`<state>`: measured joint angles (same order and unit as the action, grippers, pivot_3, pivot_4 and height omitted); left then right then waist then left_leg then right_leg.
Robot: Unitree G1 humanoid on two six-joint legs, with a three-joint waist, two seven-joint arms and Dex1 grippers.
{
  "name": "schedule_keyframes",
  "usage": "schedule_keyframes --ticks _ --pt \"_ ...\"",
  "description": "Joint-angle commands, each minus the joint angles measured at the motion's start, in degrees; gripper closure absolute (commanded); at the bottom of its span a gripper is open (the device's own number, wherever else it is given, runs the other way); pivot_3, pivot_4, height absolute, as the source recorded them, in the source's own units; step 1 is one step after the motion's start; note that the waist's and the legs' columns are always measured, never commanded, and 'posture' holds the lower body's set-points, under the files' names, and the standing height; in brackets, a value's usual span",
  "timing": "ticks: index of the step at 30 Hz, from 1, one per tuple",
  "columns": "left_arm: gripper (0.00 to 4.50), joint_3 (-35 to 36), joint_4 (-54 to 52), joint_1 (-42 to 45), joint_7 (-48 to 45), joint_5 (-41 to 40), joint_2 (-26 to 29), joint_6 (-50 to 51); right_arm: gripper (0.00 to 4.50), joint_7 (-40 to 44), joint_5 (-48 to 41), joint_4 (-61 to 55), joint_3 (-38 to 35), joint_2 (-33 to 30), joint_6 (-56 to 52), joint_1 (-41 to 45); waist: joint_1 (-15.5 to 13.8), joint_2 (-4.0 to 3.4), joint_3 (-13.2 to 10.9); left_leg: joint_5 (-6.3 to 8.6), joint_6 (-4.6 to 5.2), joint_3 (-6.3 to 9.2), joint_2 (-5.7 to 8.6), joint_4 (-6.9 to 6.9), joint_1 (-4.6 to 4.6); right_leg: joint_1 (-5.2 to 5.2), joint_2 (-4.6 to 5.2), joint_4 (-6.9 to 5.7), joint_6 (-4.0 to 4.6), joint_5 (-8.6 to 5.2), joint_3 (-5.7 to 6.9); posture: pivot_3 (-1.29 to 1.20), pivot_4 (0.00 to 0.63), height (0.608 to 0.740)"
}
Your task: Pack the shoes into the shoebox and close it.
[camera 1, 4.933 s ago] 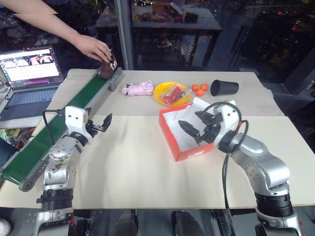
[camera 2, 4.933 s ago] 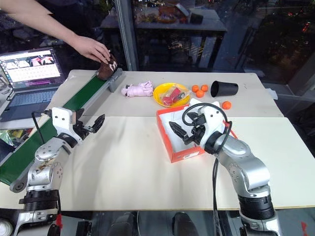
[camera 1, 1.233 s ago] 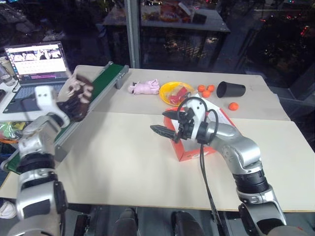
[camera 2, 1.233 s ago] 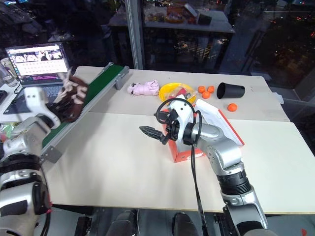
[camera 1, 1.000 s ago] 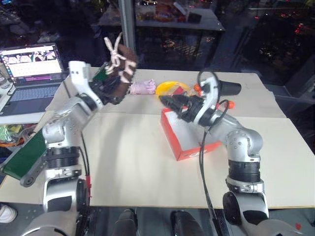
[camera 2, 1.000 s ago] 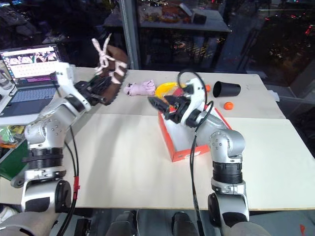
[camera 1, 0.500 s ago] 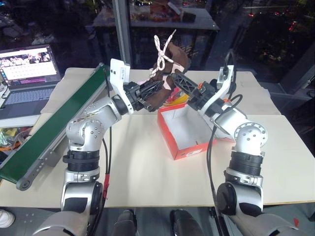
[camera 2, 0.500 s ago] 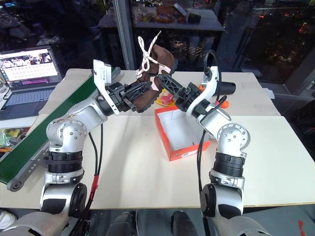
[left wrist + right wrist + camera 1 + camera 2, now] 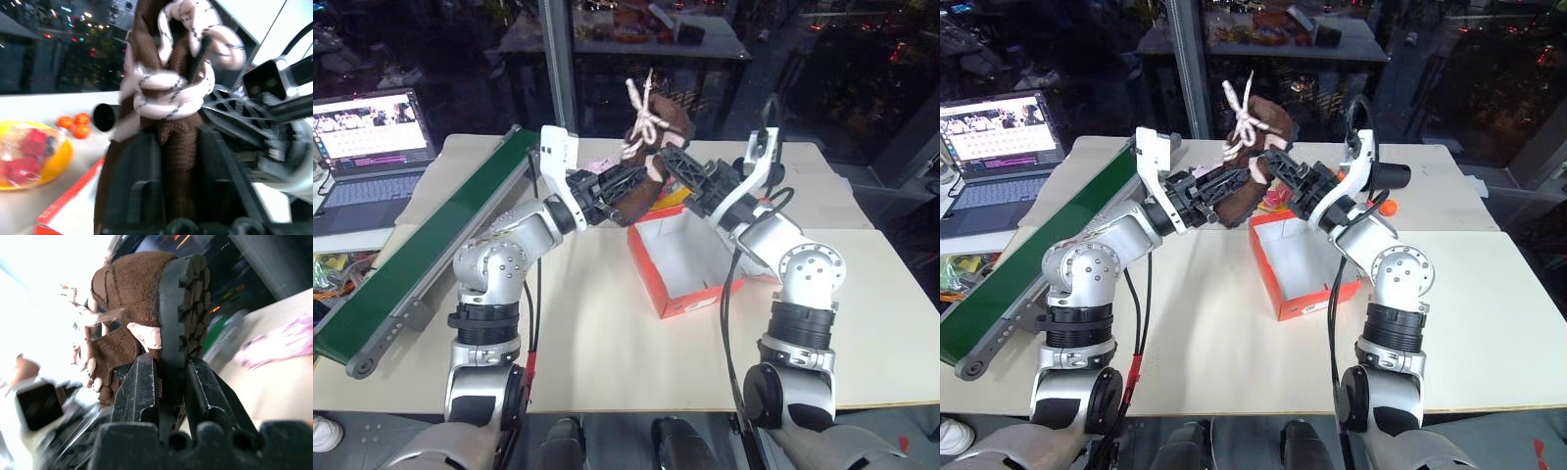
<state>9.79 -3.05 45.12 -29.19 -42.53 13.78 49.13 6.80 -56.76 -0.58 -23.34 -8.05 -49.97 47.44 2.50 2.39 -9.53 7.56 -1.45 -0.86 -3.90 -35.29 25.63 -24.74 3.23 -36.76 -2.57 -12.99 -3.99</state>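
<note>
Shoe: we see one small dark brown suede shoe, cream laces knotted and sticking up, ridged black sole.
Place: in the air above the far edge of the open red box, between both pincers.
Axis: roughly upright, laces uppermost.
Right pincer: pinching the sole edge.
Left pincer: fingers flank the shoe; we cannot tell its grip.
Hidden: the toe, behind the pincers.

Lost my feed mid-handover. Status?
Both grippers on the shoe, right gripper clamping its sole, left gripper straddling it. Shoebox open below. Nothing in the way.
</note>
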Motion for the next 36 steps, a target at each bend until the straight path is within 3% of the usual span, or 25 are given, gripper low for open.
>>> schedule_keyframes --ticks 1,4,8,13,20,31,33,35,36 --pt "1.31 1.66 -0.09 0.51 0.37 -0.36 2.53 0.43 4.20 -0.17 1.26 -0.97 -1.13 -2.84 4.17 2.98 0.02 -0.03 -0.02 0.00 0.00 0.00 0.00 0.00 0.00 0.00 0.00 0.00 0.00 0.00 0.00 0.00 0.150 0.740" --pt "0.22 1.57 2.22 -1.11 -0.14 2.40 6.63 -0.63 4.20 1.47 5.54 0.32 0.97 -7.98 4.90 3.86 0.18 -0.05 -0.02 0.00 0.00 0.00 0.00 0.03 -0.02 0.00 -0.01 0.00 0.00 0.00 0.00 0.00 0.150 0.740" --pt "0.22 2.52 3.76 -3.09 -0.10 3.81 10.13 -1.61 4.20 8.94 17.64 3.69 11.96 -20.78 4.06 3.34 0.10 -0.22 -0.14 0.00 0.00 -0.04 0.02 0.05 -0.04 -0.02 0.02 0.02 -0.01 -0.03 -0.02 0.00 0.150 0.740" --pt "0.22 1.08 1.77 -5.62 -0.01 5.57 11.14 -1.98 4.20 20.08 25.41 11.72 22.14 -28.01 3.17 1.57 -0.03 -0.22 -0.14 0.00 0.00 -0.06 0.02 0.12 -0.02 -0.04 0.03 0.13 0.02 -0.03 -0.02 0.00 0.150 0.740" --pt "0.22 0.48 -1.68 -7.11 1.62 5.17 9.15 -1.23 4.20 27.88 33.17 20.38 28.68 -28.62 5.38 0.50 -0.08 -0.22 -0.19 0.00 0.00 -0.06 0.04 0.11 0.03 -0.04 0.04 0.14 0.01 -0.02 -0.03 0.00 0.150 0.740" --pt "0.22 1.02 -4.59 -8.13 3.66 4.07 7.99 -0.19 4.20 32.45 44.75 33.76 33.90 -25.59 13.32 1.59 -0.04 -0.22 -0.19 0.01 -0.01 -0.03 0.05 0.01 -0.29 0.32 0.03 0.12 -0.33 -0.20 -0.01 0.00 0.150 0.740" --pt "0.18 0.66 -4.70 -8.00 3.70 4.15 7.96 -0.26 3.22 32.78 46.14 34.95 34.23 -24.36 14.64 2.25 -0.03 -0.21 -0.19 0.01 -0.02 -0.04 0.05 0.00 -0.45 0.48 0.03 0.13 -0.38 -0.23 -0.01 0.00 0.150 0.740" --pt "0.18 0.49 -4.70 -7.81 3.72 4.08 7.91 -0.28 2.69 32.85 47.39 35.12 34.38 -23.27 15.61 2.80 -0.05 -0.21 -0.19 0.01 -0.02 -0.03 0.05 0.00 -0.46 0.48 0.03 0.12 -0.38 -0.23 -0.01 0.00 0.150 0.740" --pt "0.18 0.44 -4.66 -7.72 3.71 4.05 7.90 -0.29 2.20 32.76 47.97 35.10 34.39 -22.85 16.06 3.03 -0.07 -0.21 -0.19 0.01 -0.02 -0.03 0.04 0.01 -0.46 0.47 0.03 0.12 -0.38 -0.24 -0.01 0.00 0.150 0.740"
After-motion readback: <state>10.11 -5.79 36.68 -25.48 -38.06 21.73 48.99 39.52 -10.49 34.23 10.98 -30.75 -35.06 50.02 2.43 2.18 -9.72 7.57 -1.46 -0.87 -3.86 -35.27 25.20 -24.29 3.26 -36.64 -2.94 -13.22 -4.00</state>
